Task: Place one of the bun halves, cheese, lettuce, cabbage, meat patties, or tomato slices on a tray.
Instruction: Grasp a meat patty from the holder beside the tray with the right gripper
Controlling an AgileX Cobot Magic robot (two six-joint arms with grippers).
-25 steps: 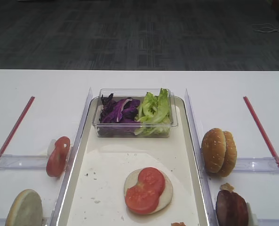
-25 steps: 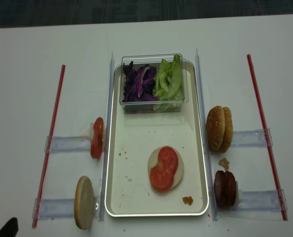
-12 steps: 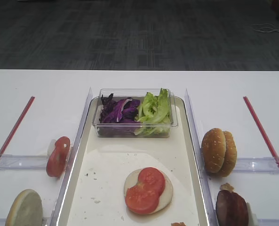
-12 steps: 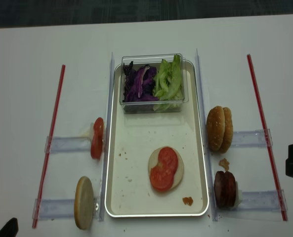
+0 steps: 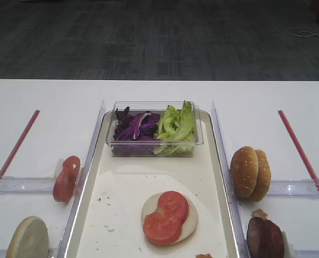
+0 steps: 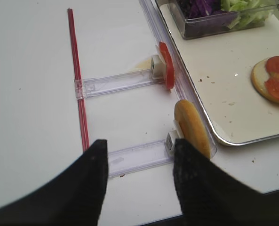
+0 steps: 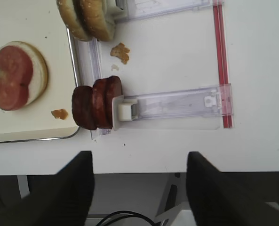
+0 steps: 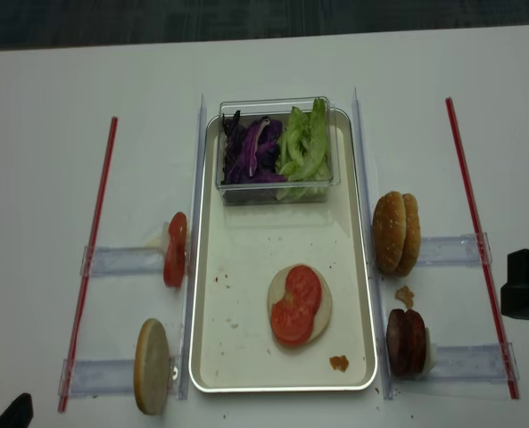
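Note:
A pale bun half (image 8: 321, 308) topped with two tomato slices (image 8: 296, 305) lies on the cream tray (image 8: 246, 259). To the tray's right, meat patties (image 7: 96, 102) stand on edge in a clear holder, with sesame bun halves (image 8: 396, 232) behind them. On the tray's left stand another bun half (image 6: 192, 126) and a tomato slice (image 6: 166, 70). Lettuce (image 8: 304, 147) and cabbage (image 8: 251, 152) fill a clear box. No cheese shows. My right gripper (image 7: 139, 155) hangs open over the table's front edge, short of the patties. My left gripper (image 6: 140, 143) is open and empty, just left of the bun half.
Red strips (image 8: 471, 232) (image 8: 93, 241) run along both outer sides of the table. Clear slotted rails (image 7: 177, 104) (image 6: 115, 84) hold the upright foods. Crumbs (image 8: 338, 362) lie on the tray's near right corner and by the patties (image 7: 120, 51).
The right arm has come further into the realsense view from the right edge, moving left toward the patties. The foods and the left gripper have not moved.

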